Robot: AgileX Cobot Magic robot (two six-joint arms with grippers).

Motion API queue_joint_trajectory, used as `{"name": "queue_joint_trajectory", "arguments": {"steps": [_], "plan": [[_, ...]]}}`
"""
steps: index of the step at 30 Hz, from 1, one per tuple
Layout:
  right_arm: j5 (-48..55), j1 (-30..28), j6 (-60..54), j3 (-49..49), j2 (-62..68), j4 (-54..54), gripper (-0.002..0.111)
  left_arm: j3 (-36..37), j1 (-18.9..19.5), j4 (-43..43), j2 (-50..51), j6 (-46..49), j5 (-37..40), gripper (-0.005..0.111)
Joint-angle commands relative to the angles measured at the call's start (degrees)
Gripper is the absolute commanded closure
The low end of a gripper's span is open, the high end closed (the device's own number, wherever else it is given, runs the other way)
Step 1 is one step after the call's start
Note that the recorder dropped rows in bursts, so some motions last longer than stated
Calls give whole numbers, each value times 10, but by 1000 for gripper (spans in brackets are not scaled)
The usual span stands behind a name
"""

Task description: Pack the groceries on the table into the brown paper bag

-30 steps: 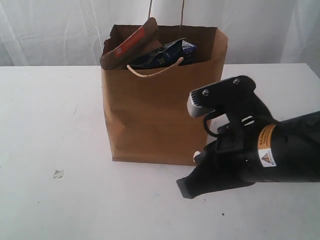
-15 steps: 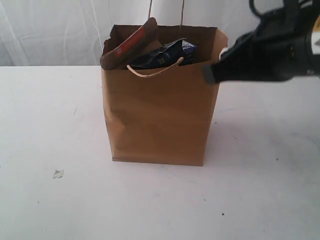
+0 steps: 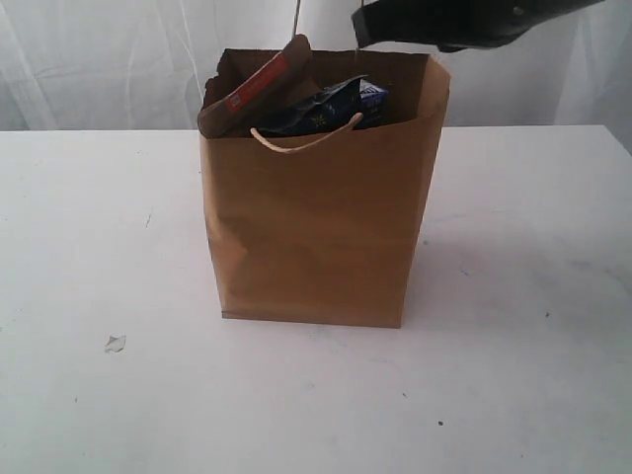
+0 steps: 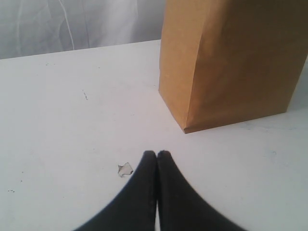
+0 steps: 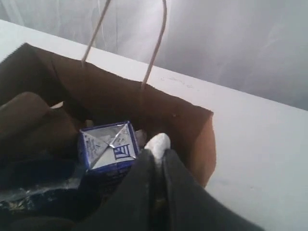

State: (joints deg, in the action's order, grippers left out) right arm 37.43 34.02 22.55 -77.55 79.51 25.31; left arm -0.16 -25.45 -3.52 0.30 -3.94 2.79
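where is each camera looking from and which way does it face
exterior: off the arms, facing the bag side-on across the table; right gripper at the top edge.
left wrist: low over the table, facing a bag corner; shut left gripper in view.
right wrist: above the bag, looking down into it at the carton; shut right gripper shows.
shared: exterior and right wrist both show the carton.

Matt paper bag [image 3: 316,227], smooth table [image 3: 99,197]

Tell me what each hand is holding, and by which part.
Left hand: shut, empty. Right hand: pinching a small white thing; which part cannot be told.
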Motion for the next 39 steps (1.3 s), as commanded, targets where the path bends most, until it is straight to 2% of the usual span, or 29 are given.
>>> {"name": "queue_joint_trajectory", "arguments": {"steps": [1,11,18,20,26,32,39], "plan": [[18,-23,2,-27,49,3,108,2,2,-6,-3,0,-1,107],[12,-38,2,-40,89,1,106,2,2,-6,-3,0,-1,107],[11,-45,1,-40,89,0,80,2,2,-6,-3,0,-1,107],[16,-51,1,-40,89,0,76,2,2,-6,-3,0,-1,107],[33,-55,1,-40,78,0,76,2,2,-6,-3,0,-1,107],[22,-39,1,-22,12,-1,76,2,2,-6,-3,0,-1,107],[-63,-31,32,105,-116,-4,76,2,2,-6,-3,0,-1,107]]}}
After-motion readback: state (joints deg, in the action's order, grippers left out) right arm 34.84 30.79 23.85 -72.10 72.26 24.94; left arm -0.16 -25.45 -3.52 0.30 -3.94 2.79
